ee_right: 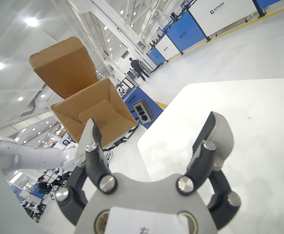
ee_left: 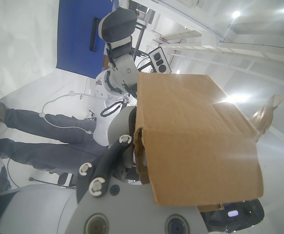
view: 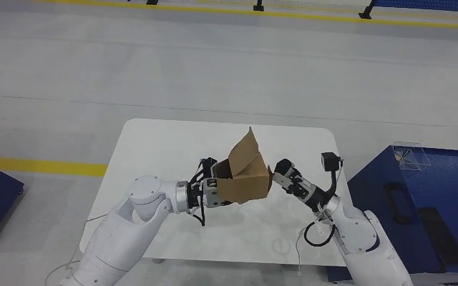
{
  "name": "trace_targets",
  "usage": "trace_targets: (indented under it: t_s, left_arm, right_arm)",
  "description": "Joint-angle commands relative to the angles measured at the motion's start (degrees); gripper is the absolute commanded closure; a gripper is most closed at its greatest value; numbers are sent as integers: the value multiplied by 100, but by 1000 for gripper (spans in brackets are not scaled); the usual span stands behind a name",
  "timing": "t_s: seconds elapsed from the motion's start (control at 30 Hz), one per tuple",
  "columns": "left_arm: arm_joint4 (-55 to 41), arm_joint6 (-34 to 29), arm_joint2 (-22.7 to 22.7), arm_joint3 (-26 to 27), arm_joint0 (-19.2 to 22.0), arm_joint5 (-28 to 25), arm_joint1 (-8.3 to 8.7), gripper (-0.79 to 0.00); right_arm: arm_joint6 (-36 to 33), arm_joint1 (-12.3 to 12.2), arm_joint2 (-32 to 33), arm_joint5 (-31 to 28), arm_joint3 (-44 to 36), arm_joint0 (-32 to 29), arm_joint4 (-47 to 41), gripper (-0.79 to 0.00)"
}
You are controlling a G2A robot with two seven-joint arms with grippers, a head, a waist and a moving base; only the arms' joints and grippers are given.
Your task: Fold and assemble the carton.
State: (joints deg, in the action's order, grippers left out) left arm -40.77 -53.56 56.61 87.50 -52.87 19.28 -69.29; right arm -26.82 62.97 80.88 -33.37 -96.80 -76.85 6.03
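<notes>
Right gripper [ee_right: 152, 117] stood wide open, empty, one finger against an end flap of the carton [ee_right: 88, 104]; left gripper [view: 213, 191] clamped the opposite end.

This is a large factory hall or industrial workshop. A broad, pale, polished floor [view: 215, 64] spreads out on every side of the white table [view: 164, 143]. It is marked with a yellow line [view: 50, 166] at the table's 9 o'clock and a second yellow stripe [view: 286, 14] far off at 12 o'clock. A blue cabinet [view: 422, 175] stands at 3 o'clock. The right wrist view shows blue-and-white partition panels [ee_right: 184, 35] lining the hall. Above them is a high roof of white beams [ee_right: 97, 26] with rows of ceiling lights [ee_right: 31, 21].
</notes>
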Motion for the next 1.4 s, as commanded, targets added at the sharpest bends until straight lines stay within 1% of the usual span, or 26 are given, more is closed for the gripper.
trace_targets:
  t_s: [0.0,0.2,0.5,1.03,1.2,1.37]
  left_arm:
    - [93,-1,-34,31,-1,1,2,0]
    - [232,21,-84,84,2,-1,1,0]
    - [170,-25,-53,109,-36,-8,5,0]
    - [-34,-96,-39,223,-119,27,0,0]
    - [-64,-102,-35,233,-144,28,1,0]
    - [-91,-100,-11,245,-182,16,6,0]
  right_arm:
    - [-20,-1,1,23,-34,2,-39,-785]
    - [-89,-7,-23,117,-123,0,57,-785]
    - [-62,-8,-76,139,-153,-33,213,-785]
    - [13,11,-216,90,-164,-50,61,-785]
    - [137,-1,-51,60,-135,-123,-64,-785]
    - [-54,-39,154,110,-47,-215,-225,-785]
